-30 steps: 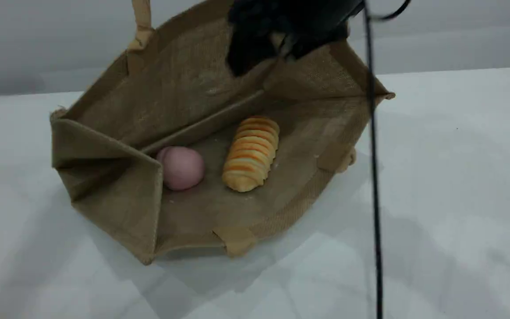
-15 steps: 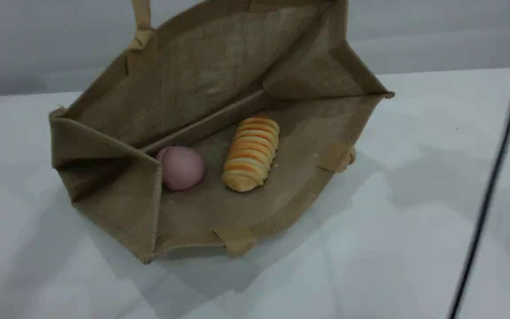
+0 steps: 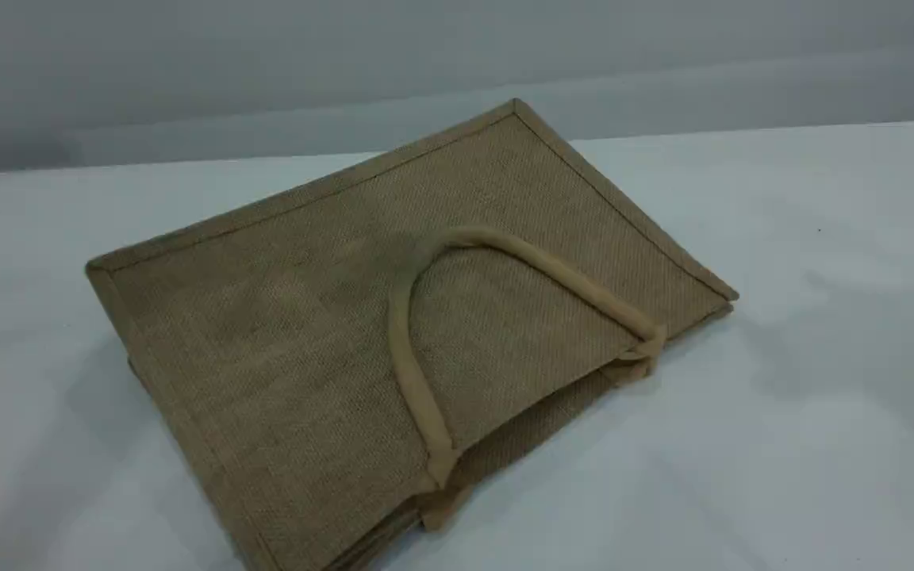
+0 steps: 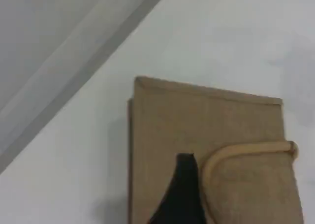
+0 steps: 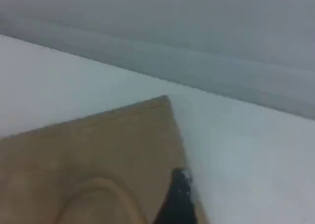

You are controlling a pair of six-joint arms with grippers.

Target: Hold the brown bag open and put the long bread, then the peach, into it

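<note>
The brown bag [image 3: 290,317] is laid flat on the surface [image 3: 822,317], a handle [image 3: 400,349] folded across it; above it the right jaws are spread wide, empty; the left jaws' spread cannot be told.

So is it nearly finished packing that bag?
Practically finished, it seems. A moment ago the striped golden long bread and round pink peach lay inside the tan woven jute bag, held open. Now it lies flat and shut on the white table, hiding them. Nothing is in hand: the left fingers and right fingers hang clear of it. Nothing visibly remains.
</note>
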